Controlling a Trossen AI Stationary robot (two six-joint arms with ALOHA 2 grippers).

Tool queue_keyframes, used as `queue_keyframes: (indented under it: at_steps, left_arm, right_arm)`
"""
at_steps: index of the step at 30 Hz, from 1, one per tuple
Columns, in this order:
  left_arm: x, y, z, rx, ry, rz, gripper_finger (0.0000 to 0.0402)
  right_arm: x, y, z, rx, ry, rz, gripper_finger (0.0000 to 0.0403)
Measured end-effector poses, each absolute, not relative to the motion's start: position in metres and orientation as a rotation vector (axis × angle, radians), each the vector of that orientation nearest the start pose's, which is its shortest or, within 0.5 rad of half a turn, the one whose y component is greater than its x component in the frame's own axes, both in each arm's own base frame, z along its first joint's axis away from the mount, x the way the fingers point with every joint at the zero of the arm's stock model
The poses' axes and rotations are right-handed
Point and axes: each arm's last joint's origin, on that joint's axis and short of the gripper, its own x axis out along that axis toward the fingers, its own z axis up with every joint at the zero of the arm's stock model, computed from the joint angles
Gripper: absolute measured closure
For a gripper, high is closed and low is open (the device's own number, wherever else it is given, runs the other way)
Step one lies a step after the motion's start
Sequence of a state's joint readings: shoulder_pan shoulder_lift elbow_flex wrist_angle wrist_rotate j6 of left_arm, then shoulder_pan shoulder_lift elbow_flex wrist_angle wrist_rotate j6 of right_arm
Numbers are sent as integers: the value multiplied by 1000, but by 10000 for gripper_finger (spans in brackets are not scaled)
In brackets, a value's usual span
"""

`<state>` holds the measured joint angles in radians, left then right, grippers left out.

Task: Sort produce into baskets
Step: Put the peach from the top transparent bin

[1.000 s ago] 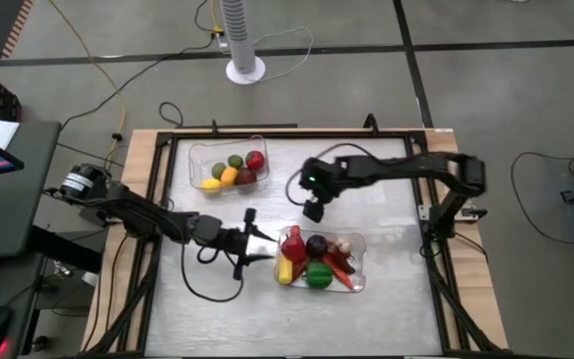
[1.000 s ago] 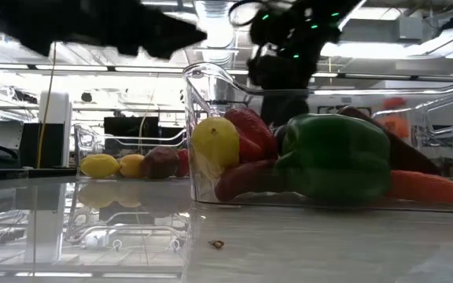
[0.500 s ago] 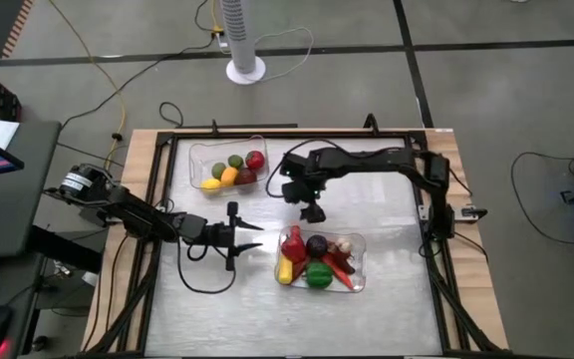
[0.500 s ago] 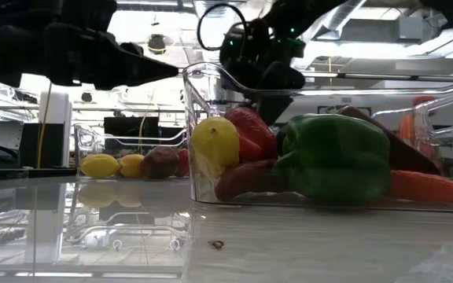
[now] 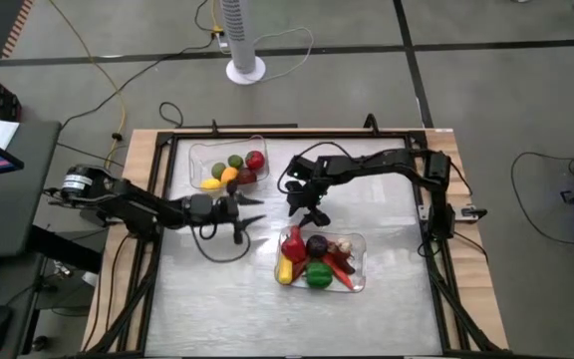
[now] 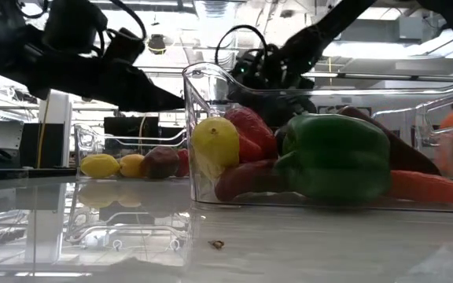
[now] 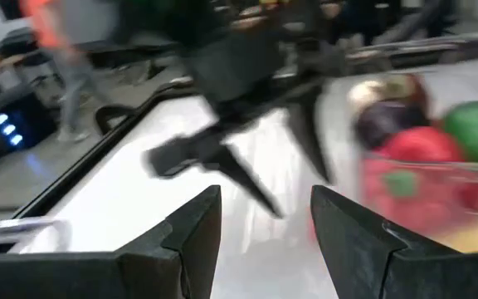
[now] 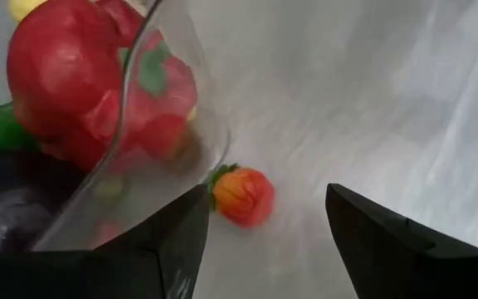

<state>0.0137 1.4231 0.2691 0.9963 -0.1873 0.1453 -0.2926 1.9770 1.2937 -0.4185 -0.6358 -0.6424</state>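
A small orange-red piece of produce [image 8: 243, 196] with a green calyx lies on the table, close against the rounded corner [image 8: 210, 124] of the near clear basket [image 5: 359, 284]. That basket holds a green pepper [image 6: 336, 157], a yellow piece [image 6: 215, 141], red pieces and a dark purple one. My right gripper [image 8: 264, 224] is open and slants down just above the small piece, touching nothing. The far basket [image 5: 195, 155] holds yellow, green and red round pieces. My left gripper [image 5: 251, 221] is open with nothing in it, nearly level, between the two baskets.
Black rails frame the table. A white fan base [image 5: 245, 70] stands on the floor beyond the far edge. Bare table lies to the right of both baskets [image 5: 397, 199] and along the near edge. A person in orange [image 7: 65, 33] shows in the room behind.
My right gripper has sunk toward the table by the near basket's far left corner and has rolled about its own axis. My left gripper has swung from the near basket's left end toward the far edge and dipped a little. No produce has moved.
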Motion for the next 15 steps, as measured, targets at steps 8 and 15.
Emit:
queue_keyframes:
  at_steps: [8, 15]
  left_arm:
    - [228, 32, 147, 114, 200, 289, 228]
    - [227, 37, 149, 53, 184, 206, 228]
  right_arm:
    - [369, -102, 135, -95, 694, 680, 135]
    - [354, -116, 128, -16, 525, 805, 148]
